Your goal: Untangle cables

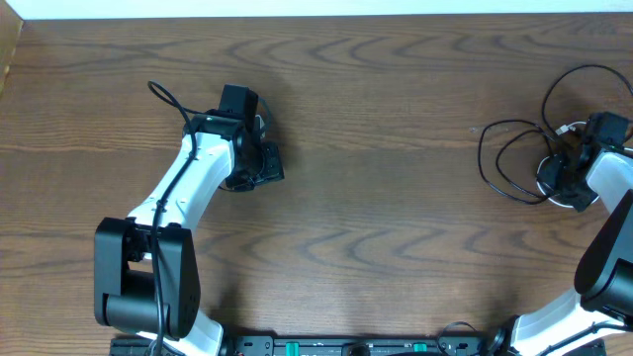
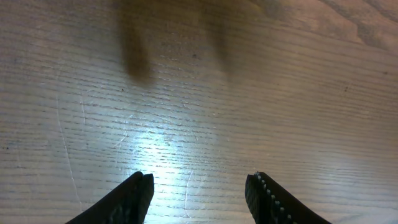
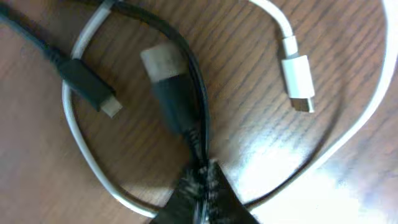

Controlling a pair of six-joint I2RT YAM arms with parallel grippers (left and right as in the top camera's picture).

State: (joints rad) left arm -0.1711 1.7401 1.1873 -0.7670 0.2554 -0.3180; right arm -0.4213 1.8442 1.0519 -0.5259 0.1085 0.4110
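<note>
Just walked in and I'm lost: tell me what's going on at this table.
The robot is mid-untangling. The right gripper has its jaws shut on a black cable just behind its plug, with the white cable looped around it and a second black cable lying beside. The left gripper hangs open over bare table, holding nothing. Nothing is separated yet.

Thin black cables (image 3: 180,106) and one white cable (image 3: 297,73) lie looped, tangled together.
</note>
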